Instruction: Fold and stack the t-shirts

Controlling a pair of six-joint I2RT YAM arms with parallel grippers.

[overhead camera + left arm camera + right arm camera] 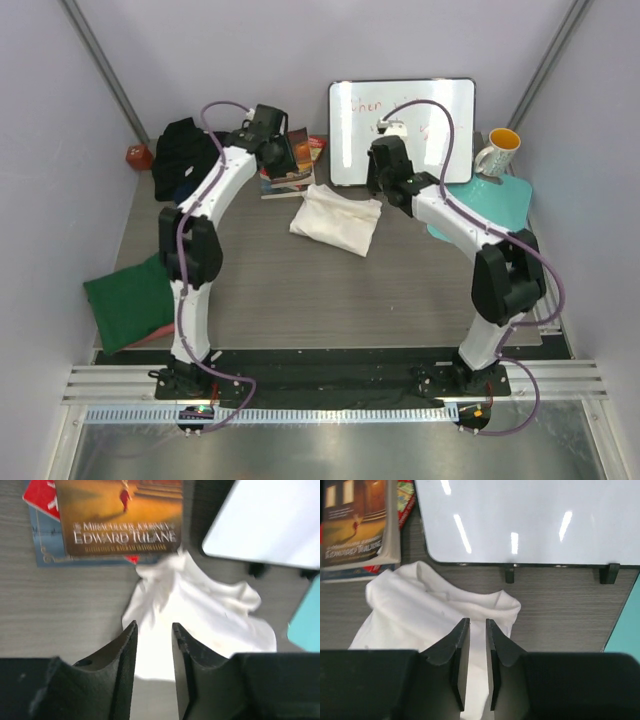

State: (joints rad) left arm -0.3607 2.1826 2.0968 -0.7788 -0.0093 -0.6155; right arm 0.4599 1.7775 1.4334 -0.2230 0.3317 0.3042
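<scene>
From above, the white t-shirt (337,222) is seen rumpled and partly folded at the far middle of the table (300,300), with the black t-shirt (185,158) heaped at far left and the dark green t-shirt (125,300) folded on a red one at near left: 2 stacked. In the left wrist view, the left gripper (153,627) is held parted and empty over the soft, creased cloth. In the right wrist view, the right gripper (477,622) is narrowly parted, apparently clasping nothing.

four t-shirts (337,222), one whiteboard (402,130), one mug (497,152)
</scene>
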